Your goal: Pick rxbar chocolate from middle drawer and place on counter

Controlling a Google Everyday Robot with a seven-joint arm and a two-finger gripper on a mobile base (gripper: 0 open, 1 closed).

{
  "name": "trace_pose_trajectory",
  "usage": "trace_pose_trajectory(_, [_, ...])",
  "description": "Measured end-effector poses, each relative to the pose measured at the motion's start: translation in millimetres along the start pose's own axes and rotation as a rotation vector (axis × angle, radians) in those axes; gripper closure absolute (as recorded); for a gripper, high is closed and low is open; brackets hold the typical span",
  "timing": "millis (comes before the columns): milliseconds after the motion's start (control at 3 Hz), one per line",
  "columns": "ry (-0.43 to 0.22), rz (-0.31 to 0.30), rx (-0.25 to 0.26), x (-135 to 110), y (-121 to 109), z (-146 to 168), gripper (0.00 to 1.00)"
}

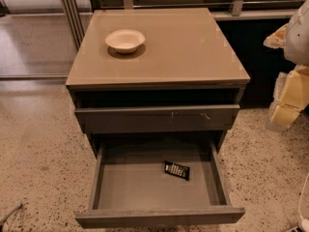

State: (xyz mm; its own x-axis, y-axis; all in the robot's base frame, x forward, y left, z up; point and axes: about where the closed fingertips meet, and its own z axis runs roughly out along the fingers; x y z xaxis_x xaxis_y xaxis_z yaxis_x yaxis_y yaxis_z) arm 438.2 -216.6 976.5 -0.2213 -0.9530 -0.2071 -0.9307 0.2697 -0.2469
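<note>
The rxbar chocolate (176,170), a small black bar with pale marks, lies flat on the floor of the middle drawer (159,217), right of centre and toward the back. This lowest drawer is pulled fully out. The drawer front above it (157,117) stands slightly out. The counter (193,52) is the glossy tan top of the cabinet. My gripper (286,103) shows as pale yellow and white parts at the right edge of the view, beside the cabinet at about counter height, well away from the bar and holding nothing that I can see.
A white bowl (125,40) stands on the counter at the back left. Speckled floor (38,149) surrounds the cabinet. Metal frame legs (72,13) and a dark wall stand behind it. A cable (303,202) runs at the lower right.
</note>
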Motion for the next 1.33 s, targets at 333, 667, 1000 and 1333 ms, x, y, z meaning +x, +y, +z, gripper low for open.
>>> trace_pose_trajectory(333, [0.000, 0.000, 0.000, 0.0, 0.0, 0.0, 0.00])
trace_pose_trajectory(667, [-0.005, -0.001, 0.014, -1.0, -1.2, -0.2, 0.18])
trace_pose_trajectory(1000, [-0.041, 0.041, 0.006, 0.7, -3.4, 38.5, 0.42])
trace_pose_trajectory(1333, [-0.122, 0.100, -0.004, -4.9, -11.4, 103.8, 0.65])
